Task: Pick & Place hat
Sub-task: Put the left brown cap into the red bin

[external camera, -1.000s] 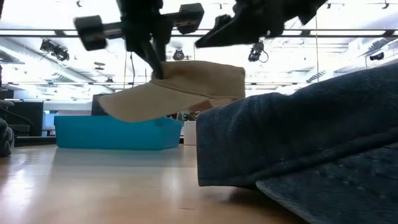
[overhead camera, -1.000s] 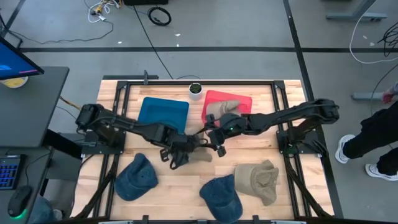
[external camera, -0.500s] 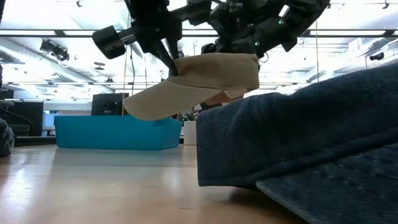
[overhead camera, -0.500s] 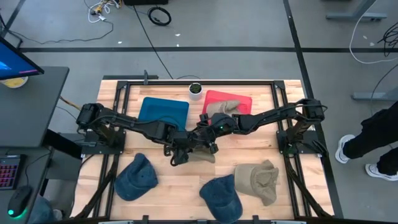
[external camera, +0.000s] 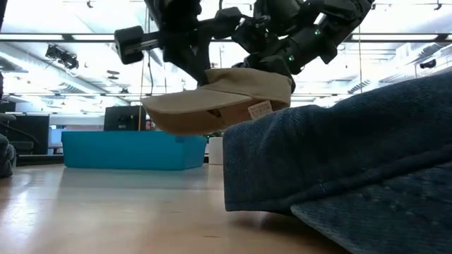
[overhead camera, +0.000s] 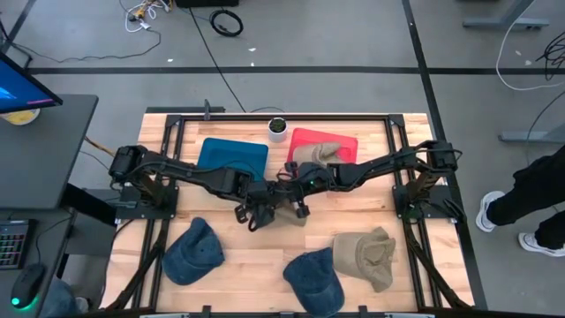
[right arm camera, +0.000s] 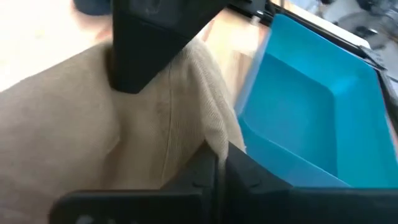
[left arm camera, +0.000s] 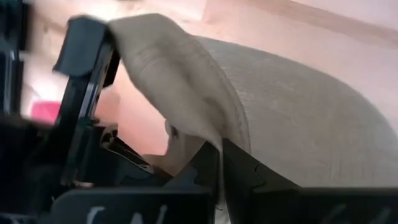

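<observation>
A beige hat point(external camera: 220, 106) hangs in the air over the middle of the table, its brim pointing toward the blue bin point(external camera: 131, 150). In the high view only a little of it point(overhead camera: 284, 215) shows below the two arms. My left gripper point(overhead camera: 257, 208) reaches it from the table's left and my right gripper point(overhead camera: 295, 198) from the right. Both are shut on the hat's cloth. My left gripper pinches a raised fold of the hat's beige cloth point(left arm camera: 208, 134) between its two fingers, coming from above on a slant. The hat hangs below the fingers, clear of the table. My right gripper pinches an edge of the hat's crown point(right arm camera: 208, 140) between its two fingers, slanting down from the table's right. The hat's crown end hangs under it, clear of the wood.
A red tray point(overhead camera: 346, 144) with another beige hat stands at the back, next to the blue bin point(overhead camera: 231, 161). Two denim hats point(overhead camera: 192, 252) point(overhead camera: 315, 278) and a beige hat point(overhead camera: 366, 256) lie near the front edge. A small cup point(overhead camera: 277, 127) stands at the far edge.
My right gripper has gone toward the table's left onto the hat and shut on its crown. The hat, held up by my left gripper, has shifted a little toward the right and its brim has come closer to level.
</observation>
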Tool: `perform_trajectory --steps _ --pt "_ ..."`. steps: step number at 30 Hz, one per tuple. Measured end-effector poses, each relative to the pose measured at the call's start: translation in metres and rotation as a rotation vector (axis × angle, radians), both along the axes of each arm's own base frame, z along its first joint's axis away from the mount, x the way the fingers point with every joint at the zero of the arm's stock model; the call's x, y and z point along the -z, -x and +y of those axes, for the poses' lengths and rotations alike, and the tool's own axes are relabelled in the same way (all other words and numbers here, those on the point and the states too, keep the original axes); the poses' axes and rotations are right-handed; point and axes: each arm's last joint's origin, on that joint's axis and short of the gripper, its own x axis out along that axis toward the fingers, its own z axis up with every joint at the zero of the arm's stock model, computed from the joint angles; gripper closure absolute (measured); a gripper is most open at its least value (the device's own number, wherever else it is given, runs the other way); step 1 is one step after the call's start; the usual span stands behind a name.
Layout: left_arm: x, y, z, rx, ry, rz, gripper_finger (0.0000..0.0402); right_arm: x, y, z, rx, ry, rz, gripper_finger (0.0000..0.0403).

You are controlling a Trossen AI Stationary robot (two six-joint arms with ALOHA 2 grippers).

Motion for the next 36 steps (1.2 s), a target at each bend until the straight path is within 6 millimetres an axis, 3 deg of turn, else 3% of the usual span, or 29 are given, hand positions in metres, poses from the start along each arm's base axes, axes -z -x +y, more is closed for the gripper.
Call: perform_trajectory --steps 13,24,30,36 --pt "0.0 0.0 0.001 -0.436 0.229 -0.025 0.0368 0.0 0.0 -0.002 0.148 -0.045 0.006 0.0398" --pt "-0.001 0.0 0.0 -0.664 0.353 -0.05 0.0283 -0.001 0.006 0.001 0.24 0.002 0.043 0.04" --pt "-0.028 0.005 0.002 -0.967 0.296 -0.139 0.0263 -0.032 0.022 0.003 0.3 0.046 0.016 0.0401" --pt "-0.061 0.011 0.006 -1.024 0.278 -0.234 0.027 -0.074 0.054 -0.003 0.34 0.065 -0.008 0.0401"
